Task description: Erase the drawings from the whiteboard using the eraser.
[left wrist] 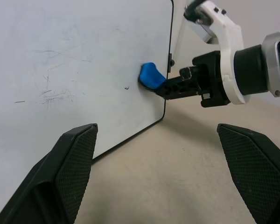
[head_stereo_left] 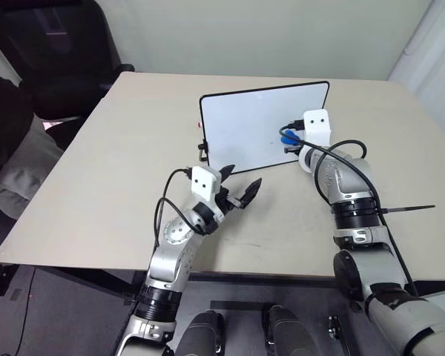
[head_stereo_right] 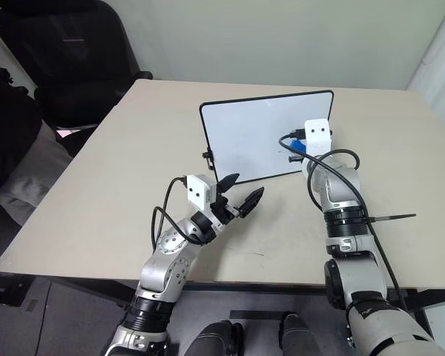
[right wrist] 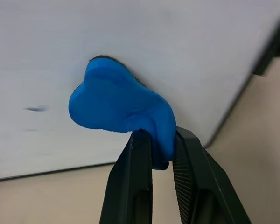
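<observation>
Eraser (right wrist: 121,109): soft squashed blue block, pinched in right claw (right wrist: 161,149), pressed against smooth whiteboard (left wrist: 74,56).

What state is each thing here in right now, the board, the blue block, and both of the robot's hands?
whiteboard: standing upright on the table, faint marks left on its face.
eraser: pinched between the right fingers, pressed against the board.
right gripper: shut on the eraser.
left gripper: open, holding nothing, in front of the board.
</observation>
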Robot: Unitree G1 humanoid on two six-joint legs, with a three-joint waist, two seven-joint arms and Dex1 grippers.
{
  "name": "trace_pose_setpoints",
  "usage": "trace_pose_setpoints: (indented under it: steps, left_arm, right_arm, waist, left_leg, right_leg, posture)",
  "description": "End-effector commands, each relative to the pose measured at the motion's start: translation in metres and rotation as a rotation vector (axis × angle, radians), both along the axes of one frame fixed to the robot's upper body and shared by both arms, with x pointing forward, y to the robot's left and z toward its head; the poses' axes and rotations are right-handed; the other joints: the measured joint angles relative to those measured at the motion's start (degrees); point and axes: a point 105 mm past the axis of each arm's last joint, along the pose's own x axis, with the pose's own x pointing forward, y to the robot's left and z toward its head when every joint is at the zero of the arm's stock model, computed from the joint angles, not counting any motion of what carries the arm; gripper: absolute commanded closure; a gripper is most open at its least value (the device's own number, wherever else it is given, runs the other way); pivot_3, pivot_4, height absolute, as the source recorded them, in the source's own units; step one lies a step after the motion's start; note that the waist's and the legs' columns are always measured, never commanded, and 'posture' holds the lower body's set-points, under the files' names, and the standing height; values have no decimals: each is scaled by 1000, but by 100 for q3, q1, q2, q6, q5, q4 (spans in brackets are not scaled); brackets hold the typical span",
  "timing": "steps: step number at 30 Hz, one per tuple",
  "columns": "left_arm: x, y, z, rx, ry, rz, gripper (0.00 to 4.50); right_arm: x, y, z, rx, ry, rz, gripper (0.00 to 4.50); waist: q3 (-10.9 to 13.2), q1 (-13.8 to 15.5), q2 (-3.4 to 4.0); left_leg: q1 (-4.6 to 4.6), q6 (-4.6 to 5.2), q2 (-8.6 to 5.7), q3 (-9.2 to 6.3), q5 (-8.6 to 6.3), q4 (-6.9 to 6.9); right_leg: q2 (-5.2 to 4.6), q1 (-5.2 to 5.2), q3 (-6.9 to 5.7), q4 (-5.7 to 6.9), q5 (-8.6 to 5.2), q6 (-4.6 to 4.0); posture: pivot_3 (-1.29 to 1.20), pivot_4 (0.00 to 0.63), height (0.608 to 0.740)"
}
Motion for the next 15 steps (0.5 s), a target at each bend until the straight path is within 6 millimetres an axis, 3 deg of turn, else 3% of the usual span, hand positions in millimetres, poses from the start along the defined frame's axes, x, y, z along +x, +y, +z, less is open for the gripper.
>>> trace_pose_setpoints:
  steps: [1,6,11,15]
  left_arm:
    - [-3,-3,13,-11,-54,-12,0]
    - [-3,-4,13,-11,-53,-15,0]
    - [-3,-4,13,-15,-52,-14,0]
    - [-1,-1,13,-18,-50,1,0]
  right_arm:
    - [1,13,21,-9,-80,43,4153]
    - [-10,51,22,-19,-94,196,4153]
    - [-21,79,7,-28,-51,271,4153]
    - [-22,80,5,-29,-40,272,4153]
  waist:
    - [0,-2,0]
    - [0,-58,0]
    - [0,-70,0]
    - [0,-41,0]
  left_leg:
    - [0,3,1,0,3,-1]
    - [0,34,8,0,21,-3]
    - [0,57,19,0,34,-9]
    - [-2,55,21,-1,33,-9]
  right_leg:
    - [1,-1,-1,1,1,1]
    - [7,-5,-1,-1,-1,4]
    - [18,-13,-2,-1,-4,4]
    - [22,-14,-2,-1,-4,2]
  posture:
    - [0,150,740]
    - [0,150,740]
    - [0,150,740]
    - [0,150,740]
